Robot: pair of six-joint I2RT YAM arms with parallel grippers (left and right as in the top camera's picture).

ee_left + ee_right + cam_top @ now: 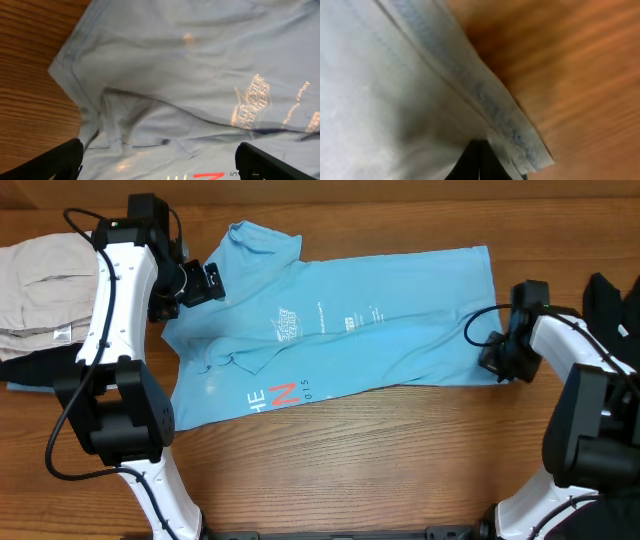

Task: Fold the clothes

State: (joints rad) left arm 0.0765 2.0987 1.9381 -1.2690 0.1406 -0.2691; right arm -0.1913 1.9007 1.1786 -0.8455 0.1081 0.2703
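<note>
The light blue T-shirt (340,320) lies flat across the table, collar end to the left and hem to the right, with white lettering and a red mark (283,393) near its front edge. One sleeve (255,240) points to the back. My left gripper (200,280) is open above the shirt's left part, its fingers wide apart over the cloth (160,162) and holding nothing. My right gripper (497,360) is at the shirt's front right hem corner. In the right wrist view its fingers (479,160) are shut together with the hem edge (510,120) at their tips.
A beige folded garment (40,290) lies at the left edge, beside my left arm. A black garment (615,300) lies at the right edge behind my right arm. Bare wooden table (380,460) shows in front of the shirt.
</note>
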